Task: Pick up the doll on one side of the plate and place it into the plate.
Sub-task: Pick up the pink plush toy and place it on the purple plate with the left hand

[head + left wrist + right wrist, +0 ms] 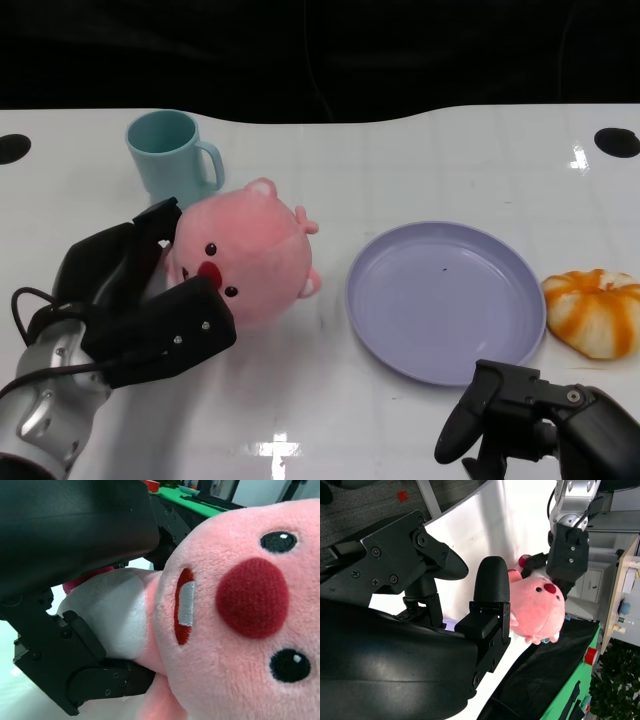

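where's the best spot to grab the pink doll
Grip the pink doll across its round, soft body, coming from its side away from the plate. The left hand already wraps it there, fingers front and back; the ears and feet look too small.

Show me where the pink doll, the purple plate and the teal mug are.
pink doll (pixel 255 250), head view, middle of its body
purple plate (pixel 445 300), head view, bare inner floor
teal mug (pixel 165 150), head view, front wall
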`<state>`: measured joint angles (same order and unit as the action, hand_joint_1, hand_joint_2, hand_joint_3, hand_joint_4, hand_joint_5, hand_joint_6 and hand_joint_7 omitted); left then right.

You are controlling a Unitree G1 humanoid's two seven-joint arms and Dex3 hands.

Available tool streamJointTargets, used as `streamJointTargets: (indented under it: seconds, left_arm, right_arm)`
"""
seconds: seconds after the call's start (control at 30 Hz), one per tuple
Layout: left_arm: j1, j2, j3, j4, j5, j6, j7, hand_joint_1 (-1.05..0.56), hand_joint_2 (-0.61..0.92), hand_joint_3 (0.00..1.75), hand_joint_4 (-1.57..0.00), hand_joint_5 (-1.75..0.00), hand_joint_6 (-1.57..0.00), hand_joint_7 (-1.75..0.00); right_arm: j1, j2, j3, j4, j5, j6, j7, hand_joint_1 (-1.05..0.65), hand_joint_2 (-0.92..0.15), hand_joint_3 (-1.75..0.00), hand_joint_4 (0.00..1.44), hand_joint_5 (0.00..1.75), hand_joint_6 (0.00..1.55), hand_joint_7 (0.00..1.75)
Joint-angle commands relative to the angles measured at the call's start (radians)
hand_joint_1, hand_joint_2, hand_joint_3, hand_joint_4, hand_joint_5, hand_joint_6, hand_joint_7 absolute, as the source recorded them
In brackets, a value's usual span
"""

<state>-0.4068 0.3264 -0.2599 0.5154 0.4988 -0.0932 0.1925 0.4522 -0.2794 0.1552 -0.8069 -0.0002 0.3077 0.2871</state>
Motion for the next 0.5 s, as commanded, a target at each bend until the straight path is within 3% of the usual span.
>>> streamJointTargets:
  seconds: [0.03,0.23,0.5]
  left_arm:
    - [-0.012,0.009,0.019,-0.072,-0.003,0.026,-0.033,-0.17,0.35,1.39,-0.99,-1.75,-0.79,-1.75]
    - [-0.092,-0.017,-0.007,-0.092,0.011,0.033,-0.088,-0.17,0.42,1.24,-0.97,-1.75,-0.75,-1.75]
    - [-0.196,-0.116,-0.083,-0.081,0.056,0.094,-0.141,-0.22,0.37,1.27,-0.97,-1.75,-0.76,-1.75]
  right_arm:
    - [-0.005,-0.008,-0.003,0.009,0.002,0.001,0.001,-0.11,-0.56,-1.08,0.66,1.65,0.59,1.35]
    - [-0.016,-0.001,0.009,0.02,-0.003,0.007,-0.006,-0.09,-0.56,-1.08,0.66,1.64,0.59,1.35]
    - [-0.012,0.001,0.03,0.021,-0.023,-0.006,-0.018,-0.09,-0.57,-1.08,0.65,1.64,0.59,1.34]
